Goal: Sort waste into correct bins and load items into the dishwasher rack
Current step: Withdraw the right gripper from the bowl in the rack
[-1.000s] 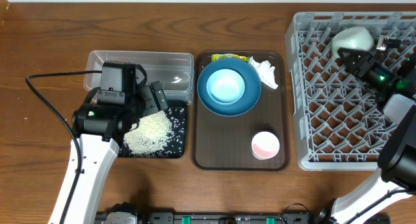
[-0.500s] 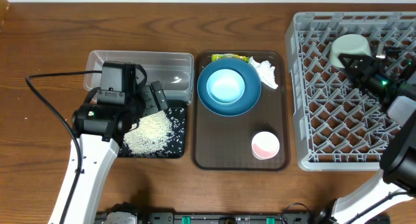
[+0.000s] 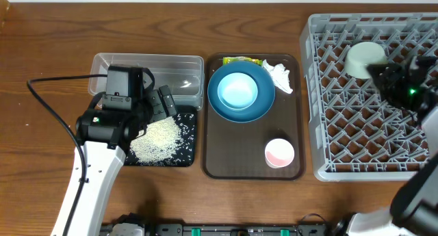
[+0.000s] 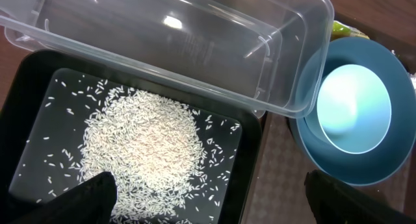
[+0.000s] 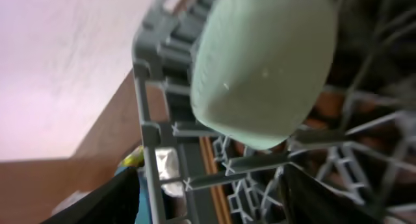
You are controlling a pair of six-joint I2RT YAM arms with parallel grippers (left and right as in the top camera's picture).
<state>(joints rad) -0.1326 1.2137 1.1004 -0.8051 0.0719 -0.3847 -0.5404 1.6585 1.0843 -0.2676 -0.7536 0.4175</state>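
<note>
The pale mint-white bowl rests tilted among the pegs at the back of the grey dishwasher rack. My right gripper stands open just in front of it, with only rack bars between its fingers. My left gripper hangs open over the black tray, where the white rice lies in a heap. The clear tub behind it holds nothing.
A brown serving tray carries the blue plate with the light-blue bowl in it, the pink cup, the crumpled tissue and the yellow-green wrapper. A black cable loops at the left.
My right gripper has opened and let go of the mint bowl, which settled into the rack. The gripper has drawn back to the right. The left arm has not moved.
</note>
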